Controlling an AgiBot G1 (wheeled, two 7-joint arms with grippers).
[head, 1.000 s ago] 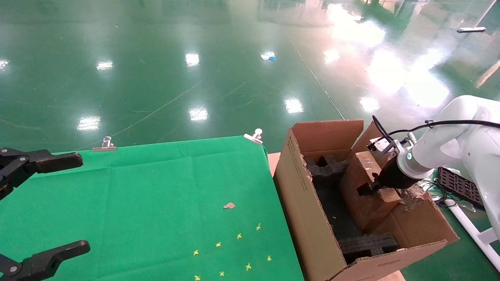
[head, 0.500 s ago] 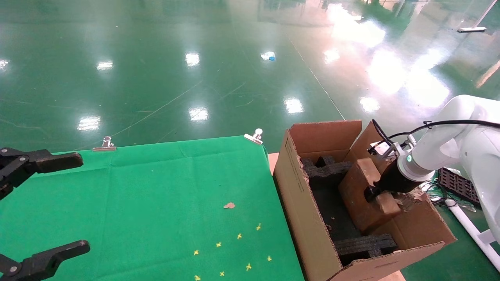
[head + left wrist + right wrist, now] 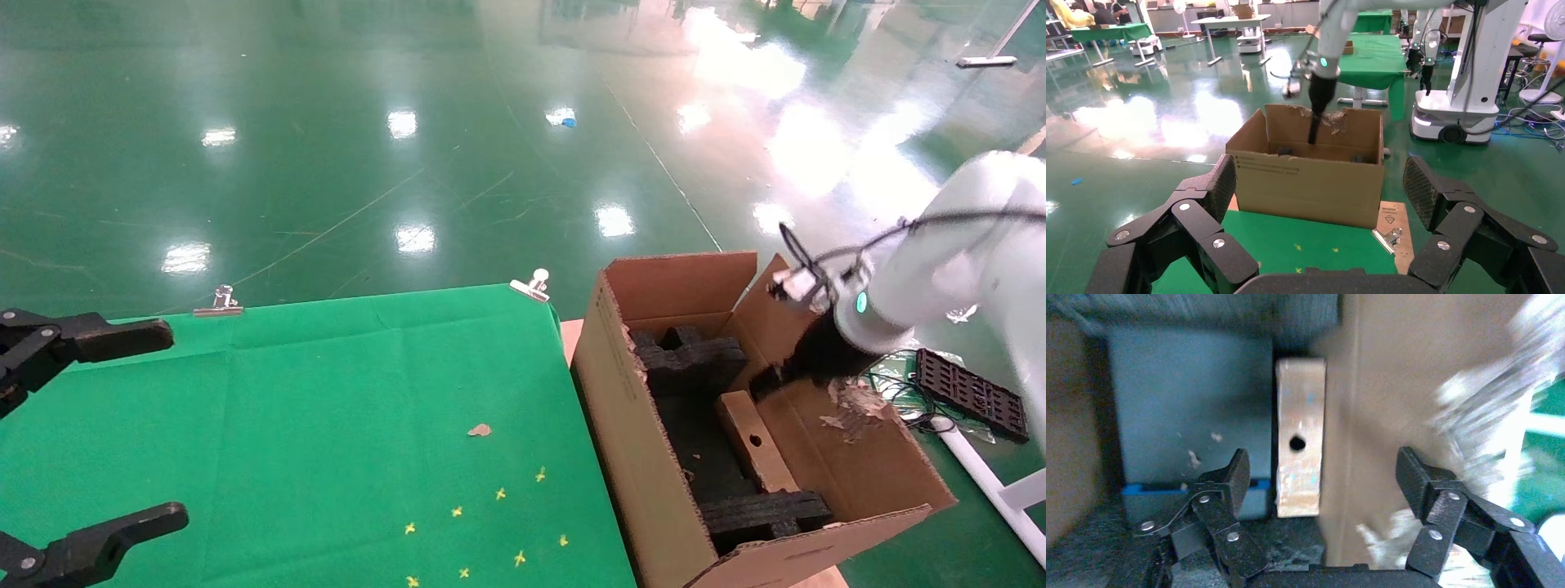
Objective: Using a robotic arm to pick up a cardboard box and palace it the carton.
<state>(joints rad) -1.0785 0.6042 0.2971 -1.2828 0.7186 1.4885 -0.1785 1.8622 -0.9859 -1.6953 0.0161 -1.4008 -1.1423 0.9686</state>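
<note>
The slim cardboard box point(image 3: 756, 441) stands on edge inside the carton point(image 3: 633, 457), between two black foam blocks point(image 3: 690, 359) and beside the right wall. Its narrow face with the round hole points up. In the right wrist view the cardboard box point(image 3: 1300, 453) lies below the spread fingers, apart from them. The white robotic arm point(image 3: 940, 278) holds my right gripper point(image 3: 772, 380) open just above the carton's far right side. That same gripper point(image 3: 1324, 471) has nothing in it. My left gripper point(image 3: 173, 425) stays open over the green cloth at the left, and from its own view this left gripper point(image 3: 1321, 184) faces the carton point(image 3: 1309, 177).
The torn right flap point(image 3: 854, 408) stands next to my right gripper. Metal clips point(image 3: 531, 286) pin the green cloth point(image 3: 327, 425) at its far edge. A brown scrap point(image 3: 480, 429) lies on the cloth. A black grid piece point(image 3: 968, 392) and cables lie on the floor at right.
My right gripper opened and let go of the cardboard box, then rose and drew back. The box dropped from a tilt to stand on edge deeper in the carton.
</note>
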